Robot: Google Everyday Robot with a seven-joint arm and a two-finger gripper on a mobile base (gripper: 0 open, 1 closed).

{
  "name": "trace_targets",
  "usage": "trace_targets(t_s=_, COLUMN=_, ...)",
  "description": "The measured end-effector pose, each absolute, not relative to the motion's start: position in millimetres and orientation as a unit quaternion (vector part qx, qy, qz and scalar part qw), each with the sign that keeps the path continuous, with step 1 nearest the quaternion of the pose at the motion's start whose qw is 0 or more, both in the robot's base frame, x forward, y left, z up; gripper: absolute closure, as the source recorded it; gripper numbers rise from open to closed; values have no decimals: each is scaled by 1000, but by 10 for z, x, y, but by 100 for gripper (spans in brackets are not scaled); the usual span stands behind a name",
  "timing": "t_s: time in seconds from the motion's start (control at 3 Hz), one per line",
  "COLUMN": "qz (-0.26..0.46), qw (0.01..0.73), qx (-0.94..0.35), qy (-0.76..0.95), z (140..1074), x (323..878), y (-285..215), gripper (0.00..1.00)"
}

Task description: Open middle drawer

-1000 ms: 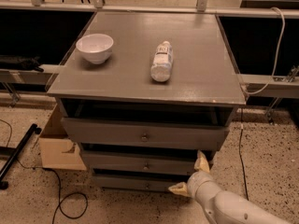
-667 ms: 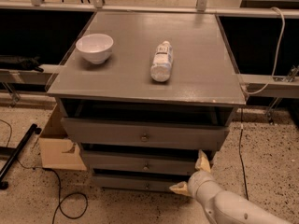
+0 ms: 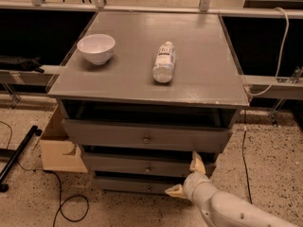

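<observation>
The grey cabinet [image 3: 151, 79] has three drawer tiers. The middle drawer [image 3: 123, 164] is the second tier, a flat grey front with a small round metal knob [image 3: 148, 168] at its centre. My gripper [image 3: 185, 177] is at the lower right of the cabinet front, right of the knob. It is open: one cream finger [image 3: 197, 164] points up over the middle drawer's right end, the other finger [image 3: 174, 191] points left by the lowest drawer [image 3: 128, 185]. It holds nothing. The top drawer [image 3: 147, 135] stands slightly pulled out.
A white bowl [image 3: 96, 48] and a lying plastic bottle [image 3: 164, 62] rest on the cabinet top. A cardboard box [image 3: 59, 148] stands on the floor at the cabinet's left. Black cables [image 3: 66, 207] and a black stand leg [image 3: 19, 152] lie on the speckled floor. A white cable [image 3: 277, 56] hangs at right.
</observation>
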State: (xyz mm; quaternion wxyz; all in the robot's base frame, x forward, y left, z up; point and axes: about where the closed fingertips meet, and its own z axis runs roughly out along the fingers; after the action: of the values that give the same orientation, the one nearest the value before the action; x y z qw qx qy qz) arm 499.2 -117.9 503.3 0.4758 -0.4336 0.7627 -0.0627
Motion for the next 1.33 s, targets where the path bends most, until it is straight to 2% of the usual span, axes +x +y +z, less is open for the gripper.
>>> trace_targets(t_s=0.33, qz=-61, qw=474, qx=-460, qy=749, z=5045, x=4984, y=-1285, gripper=0)
trace_targets(t_s=1.33, qz=-33, qw=462, qx=-464, qy=755, z=4902, x=4830, y=-1120, gripper=0)
